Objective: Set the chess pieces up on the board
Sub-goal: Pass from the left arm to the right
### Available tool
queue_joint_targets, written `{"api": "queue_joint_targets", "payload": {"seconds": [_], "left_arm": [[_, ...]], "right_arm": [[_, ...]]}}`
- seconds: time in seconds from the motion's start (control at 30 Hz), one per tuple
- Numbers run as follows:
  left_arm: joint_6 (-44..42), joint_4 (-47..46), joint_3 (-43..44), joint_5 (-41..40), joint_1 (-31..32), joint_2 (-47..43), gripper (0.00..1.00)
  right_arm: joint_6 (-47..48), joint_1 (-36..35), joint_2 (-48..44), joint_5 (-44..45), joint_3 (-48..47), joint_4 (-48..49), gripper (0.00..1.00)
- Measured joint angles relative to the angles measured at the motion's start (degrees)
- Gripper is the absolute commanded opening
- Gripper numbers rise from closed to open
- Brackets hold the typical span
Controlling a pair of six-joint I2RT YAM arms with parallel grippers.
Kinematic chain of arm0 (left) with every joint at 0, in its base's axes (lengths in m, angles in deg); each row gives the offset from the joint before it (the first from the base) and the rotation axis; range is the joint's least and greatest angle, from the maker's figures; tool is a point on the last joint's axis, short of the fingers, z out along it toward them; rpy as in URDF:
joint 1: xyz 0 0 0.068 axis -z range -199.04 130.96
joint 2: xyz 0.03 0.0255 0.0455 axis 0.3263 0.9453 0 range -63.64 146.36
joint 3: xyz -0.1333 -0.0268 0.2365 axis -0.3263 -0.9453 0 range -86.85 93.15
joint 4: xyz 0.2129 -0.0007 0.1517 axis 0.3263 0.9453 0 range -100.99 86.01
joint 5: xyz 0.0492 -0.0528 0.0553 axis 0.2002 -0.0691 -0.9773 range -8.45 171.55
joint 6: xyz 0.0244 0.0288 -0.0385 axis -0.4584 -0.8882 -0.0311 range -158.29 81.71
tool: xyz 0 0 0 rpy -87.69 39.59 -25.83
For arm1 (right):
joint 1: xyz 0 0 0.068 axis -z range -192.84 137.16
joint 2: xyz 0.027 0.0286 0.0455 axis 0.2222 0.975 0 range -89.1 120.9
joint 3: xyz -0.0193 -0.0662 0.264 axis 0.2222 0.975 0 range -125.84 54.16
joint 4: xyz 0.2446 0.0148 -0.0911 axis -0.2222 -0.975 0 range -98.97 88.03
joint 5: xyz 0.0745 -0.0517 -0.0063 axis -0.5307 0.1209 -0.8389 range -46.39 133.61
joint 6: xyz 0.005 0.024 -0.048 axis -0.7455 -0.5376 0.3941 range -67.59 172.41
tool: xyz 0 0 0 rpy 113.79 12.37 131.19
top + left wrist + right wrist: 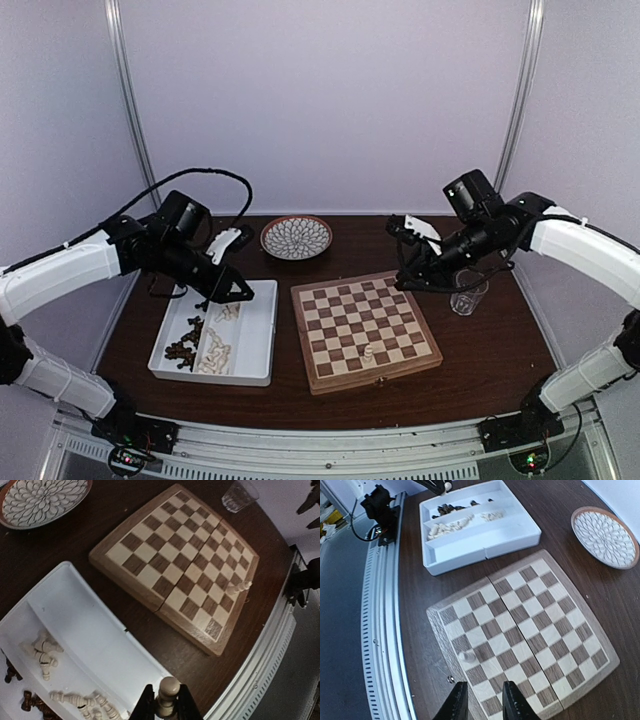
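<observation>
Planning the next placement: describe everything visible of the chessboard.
The board is a square wooden box, tan and dark brown checks inside a brown rim, with a seam across its middle. It lies flat on the dark table, right of the white tray, not touching it. One cream piece stands near its front edge.

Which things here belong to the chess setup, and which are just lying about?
Belong to the job: board; lone piece on it; held piece in the left gripper; spare pieces in the tray.
Lying about: plate; glass.
</observation>
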Motion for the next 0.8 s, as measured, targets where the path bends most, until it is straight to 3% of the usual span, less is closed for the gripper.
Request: {"api": "queue_joint_targets", "payload": {"seconds": [0.17, 0.4, 0.6, 0.8], "left_arm": [[2.1, -8.4, -0.1, 8.1, 6.4, -3.0, 0.11], [4.2, -11.3, 2.7, 18.1, 13.7, 3.9, 0.12], [5.9, -12.4, 5.0, 26.9, 15.8, 6.4, 0.12], [10.3, -18.4, 5.1, 33.6, 15.8, 6.4, 0.13]], "right_arm": [[0.0, -7.5, 5.7, -1.4, -9.9, -2.9, 0.26], [7.6, -13.1, 11.6, -6.7, -19.5, -8.0, 0.31], [16.8, -15.8, 13.0, -11.2, -24.9, -13.8, 0.35], [22.0, -20.7, 14.9, -9.9, -28.0, -17.6, 0.37]]}}
